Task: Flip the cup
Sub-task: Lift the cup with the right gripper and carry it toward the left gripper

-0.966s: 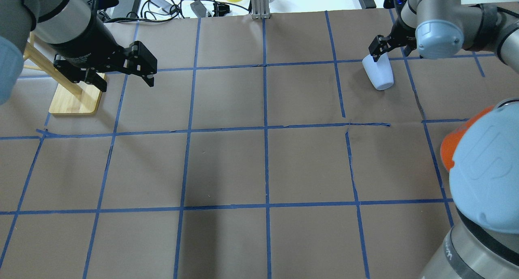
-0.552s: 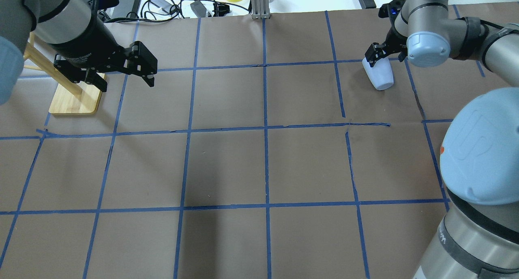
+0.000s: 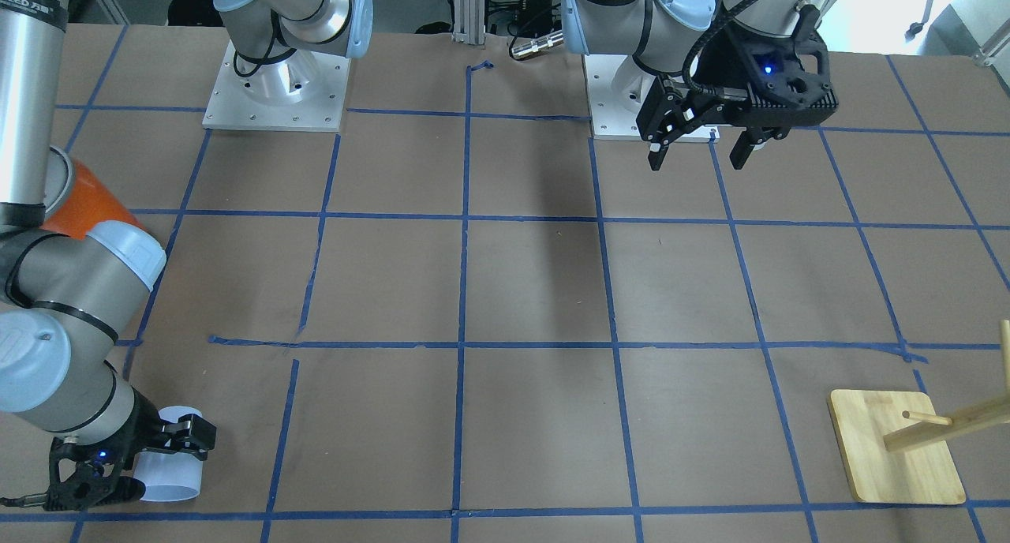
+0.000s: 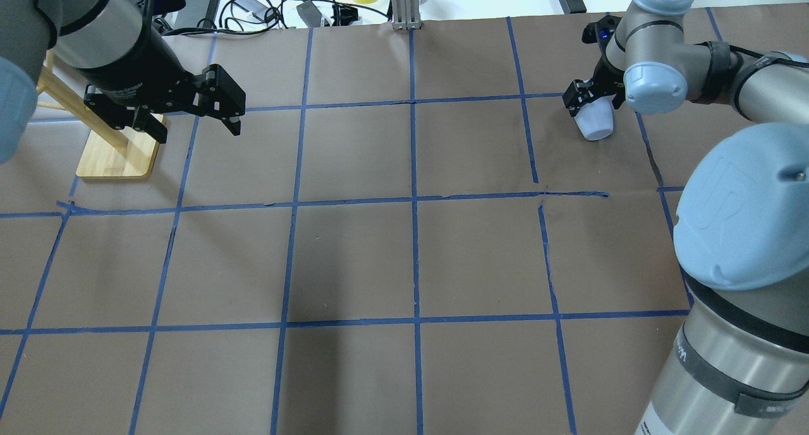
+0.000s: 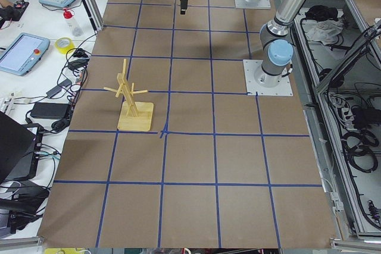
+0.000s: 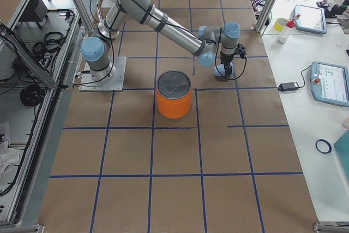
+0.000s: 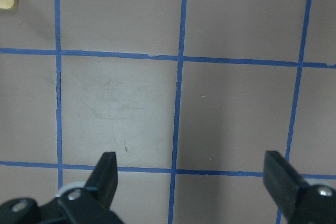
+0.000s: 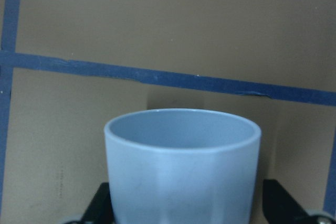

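The cup [image 4: 595, 124] is a small pale bluish-white tumbler at the far right of the table. My right gripper [image 4: 590, 103] is open around its sides, low over the brown paper. In the right wrist view the cup [image 8: 182, 166] fills the lower middle with its light blue mouth open to the camera, between the two fingers [image 8: 100, 205]. It also shows in the front-facing view [image 3: 170, 468] and in the exterior right view [image 6: 222, 70]. My left gripper [image 4: 194, 128] is open and empty, high over the far left, and grips nothing in its wrist view [image 7: 194, 182].
A big orange can [image 6: 174, 95] stands on the robot's side of the cup, partly behind the right arm in the front-facing view [image 3: 79, 200]. A wooden peg stand [image 4: 117, 153] is at the far left. Cables and tape lie beyond the table's far edge [image 4: 303, 11].
The right gripper has come down, still open, over the cup, so less of the cup shows from overhead. The right elbow swung in and now hides the orange can. The left arm stayed still.
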`<state>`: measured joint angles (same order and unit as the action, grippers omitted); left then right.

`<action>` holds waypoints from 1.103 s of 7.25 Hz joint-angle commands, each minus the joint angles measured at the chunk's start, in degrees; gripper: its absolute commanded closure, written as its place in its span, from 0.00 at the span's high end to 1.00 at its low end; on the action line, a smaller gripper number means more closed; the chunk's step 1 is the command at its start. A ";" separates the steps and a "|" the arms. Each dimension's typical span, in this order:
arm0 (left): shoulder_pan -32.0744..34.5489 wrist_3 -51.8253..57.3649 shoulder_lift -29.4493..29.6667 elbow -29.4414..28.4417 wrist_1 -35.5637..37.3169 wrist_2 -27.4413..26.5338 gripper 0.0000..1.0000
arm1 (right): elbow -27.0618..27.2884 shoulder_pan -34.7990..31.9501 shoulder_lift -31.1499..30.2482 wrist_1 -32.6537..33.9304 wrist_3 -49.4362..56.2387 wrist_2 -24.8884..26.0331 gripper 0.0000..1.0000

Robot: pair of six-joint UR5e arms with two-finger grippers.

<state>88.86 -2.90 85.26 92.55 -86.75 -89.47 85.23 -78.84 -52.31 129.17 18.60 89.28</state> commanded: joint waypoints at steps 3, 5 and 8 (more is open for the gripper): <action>0.00 0.00 0.00 0.00 0.00 0.00 1.00 | -0.33 0.00 1.51 2.32 -0.67 -0.34 0.49; 0.00 0.00 0.00 0.00 0.00 0.00 1.00 | -1.89 -1.04 0.28 2.06 -0.94 -0.34 0.30; 0.00 0.00 0.00 0.00 0.00 0.00 1.00 | -3.66 -13.21 -3.15 1.96 0.11 -0.07 0.32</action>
<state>88.86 -2.90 85.25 92.55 -86.75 -89.47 82.05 -86.45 -54.58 130.76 18.05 89.45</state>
